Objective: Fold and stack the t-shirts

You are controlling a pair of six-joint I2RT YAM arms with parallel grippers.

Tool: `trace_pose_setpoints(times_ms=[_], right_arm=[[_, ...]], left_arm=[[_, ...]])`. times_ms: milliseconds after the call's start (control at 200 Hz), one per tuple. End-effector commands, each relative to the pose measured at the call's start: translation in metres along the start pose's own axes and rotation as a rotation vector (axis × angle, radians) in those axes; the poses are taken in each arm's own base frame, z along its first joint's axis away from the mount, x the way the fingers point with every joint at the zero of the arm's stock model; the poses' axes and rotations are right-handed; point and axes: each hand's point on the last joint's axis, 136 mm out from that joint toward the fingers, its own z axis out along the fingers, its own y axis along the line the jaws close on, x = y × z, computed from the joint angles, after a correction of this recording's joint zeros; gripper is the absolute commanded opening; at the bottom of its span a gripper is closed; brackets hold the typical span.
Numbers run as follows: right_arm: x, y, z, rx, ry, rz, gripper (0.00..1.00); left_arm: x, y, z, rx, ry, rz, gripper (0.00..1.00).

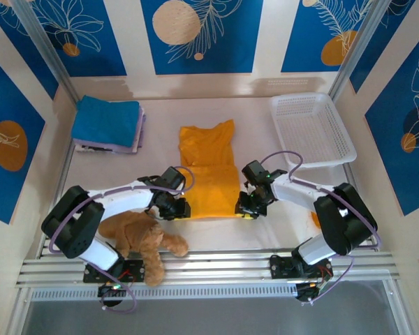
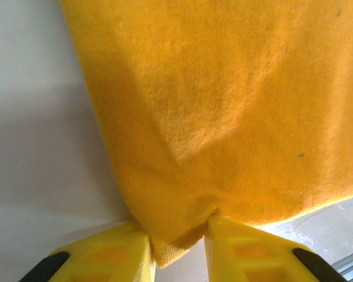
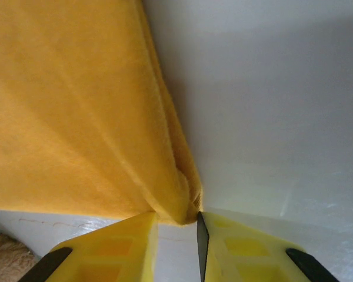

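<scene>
Lilac tee (image 1: 138, 134) mostly beneath blue tee (image 1: 106, 120)

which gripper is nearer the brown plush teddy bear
Left. The left gripper sits just beyond the brown plush teddy; the right gripper is across the mustard-orange cotton t-shirt.

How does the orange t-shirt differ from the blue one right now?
The orange t-shirt lies stretched out mid-table; the blue t-shirt is a folded rectangle, far left. The left gripper and right gripper are still open around the orange one's near corners; no gripper touches the blue one, which rests on a lilac t-shirt. Both are plain, unprinted.
</scene>
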Motion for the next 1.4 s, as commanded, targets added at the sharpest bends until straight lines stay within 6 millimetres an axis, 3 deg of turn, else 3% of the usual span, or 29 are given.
trace_pose_setpoints(times_ms=[0, 195, 375, 670, 760, 940, 1140, 1396], right_arm=[[-0.001, 0.009, 0.002, -0.017, 0.021, -0.020, 0.27], [-0.001, 0.006, 0.008, 0.017, 0.036, -0.023, 0.25], [-0.003, 0.006, 0.007, 0.024, 0.029, -0.029, 0.15], [-0.003, 0.011, -0.005, 0.030, 0.008, -0.056, 0.00], [0.000, 0.011, -0.009, 0.030, 0.005, -0.061, 0.00], [0.013, 0.009, -0.014, 0.025, 0.007, -0.064, 0.00], [0.033, 0.011, -0.028, 0.008, -0.002, -0.082, 0.00], [0.062, 0.009, -0.048, -0.010, -0.024, -0.066, 0.00]], left_arm=[[0.005, 0.001, 0.009, 0.021, 0.021, -0.014, 0.23], [0.005, 0.001, 0.010, 0.023, 0.018, -0.018, 0.14], [0.003, 0.002, 0.003, 0.006, -0.001, -0.003, 0.07], [0.004, 0.004, -0.006, -0.022, -0.005, 0.014, 0.00], [0.005, 0.005, -0.009, -0.024, -0.006, 0.018, 0.00], [0.012, 0.006, -0.016, -0.016, -0.010, 0.020, 0.00], [0.015, -0.001, -0.042, 0.014, -0.065, 0.025, 0.00], [0.033, -0.009, -0.072, 0.089, -0.103, 0.002, 0.00]])
